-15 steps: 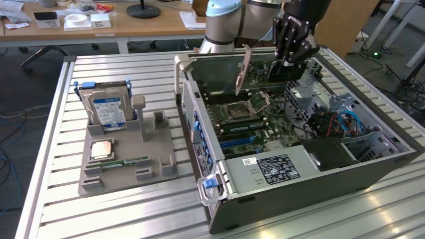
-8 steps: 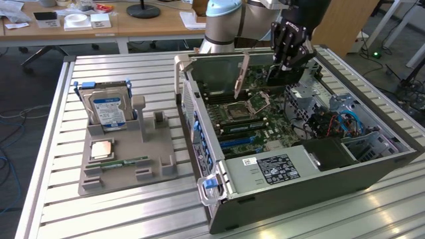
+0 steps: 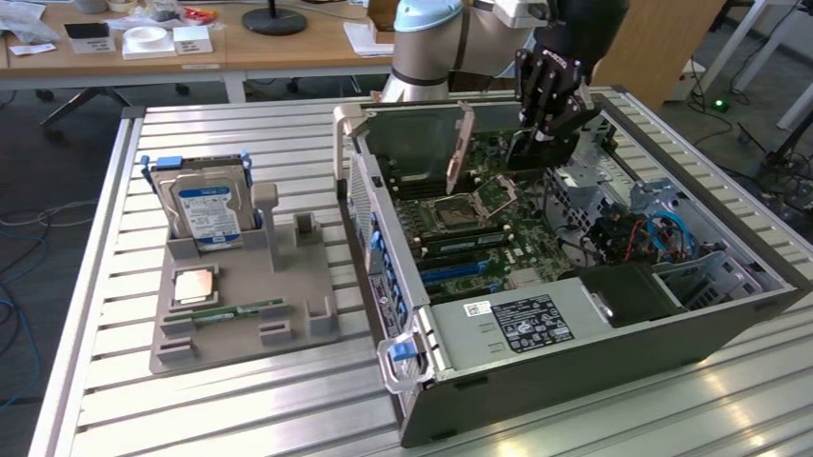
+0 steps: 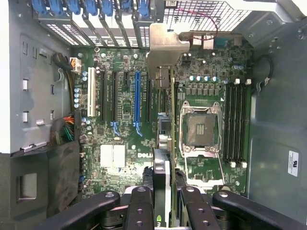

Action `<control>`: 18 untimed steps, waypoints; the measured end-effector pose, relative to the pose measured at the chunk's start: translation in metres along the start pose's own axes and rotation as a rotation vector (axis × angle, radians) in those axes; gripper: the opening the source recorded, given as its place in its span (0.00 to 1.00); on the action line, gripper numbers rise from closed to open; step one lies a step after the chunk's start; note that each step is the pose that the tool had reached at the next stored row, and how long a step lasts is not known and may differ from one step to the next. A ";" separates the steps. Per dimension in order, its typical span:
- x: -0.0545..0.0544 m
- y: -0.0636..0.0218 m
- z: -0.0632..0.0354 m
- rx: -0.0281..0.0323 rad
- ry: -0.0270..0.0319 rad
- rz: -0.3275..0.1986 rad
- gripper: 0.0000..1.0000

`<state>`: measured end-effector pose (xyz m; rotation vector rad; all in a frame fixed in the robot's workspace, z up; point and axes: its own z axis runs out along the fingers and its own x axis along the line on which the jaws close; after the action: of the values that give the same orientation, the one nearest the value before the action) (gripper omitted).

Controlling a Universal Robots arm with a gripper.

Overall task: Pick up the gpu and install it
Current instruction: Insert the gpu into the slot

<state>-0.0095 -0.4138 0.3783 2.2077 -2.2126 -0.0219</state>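
Gripper (image 4: 165, 208): fingers clamped on either side of the graphics card (image 4: 163, 134), inside the open computer case (image 3: 572, 352). Graphics card: held on edge over the motherboard (image 4: 120, 158), between the blue slot (image 4: 137, 100) and the processor socket (image 4: 199, 129), its metal bracket toward the slotted back wall

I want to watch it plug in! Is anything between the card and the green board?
Nothing visible does. The gripper holds the gpu edge-on over the motherboard inside the open case, and the slots beside it look bare. What lies right under the card is hidden.
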 end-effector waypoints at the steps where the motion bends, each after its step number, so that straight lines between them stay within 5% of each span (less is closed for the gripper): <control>1: 0.000 0.0005 0.0007 0.0004 -0.0002 0.000 0.27; 18: 0.001 0.0064 0.0237 0.0106 -0.0001 -0.001 0.27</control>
<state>-0.0165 -0.4148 0.3547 2.2143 -2.2169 -0.0103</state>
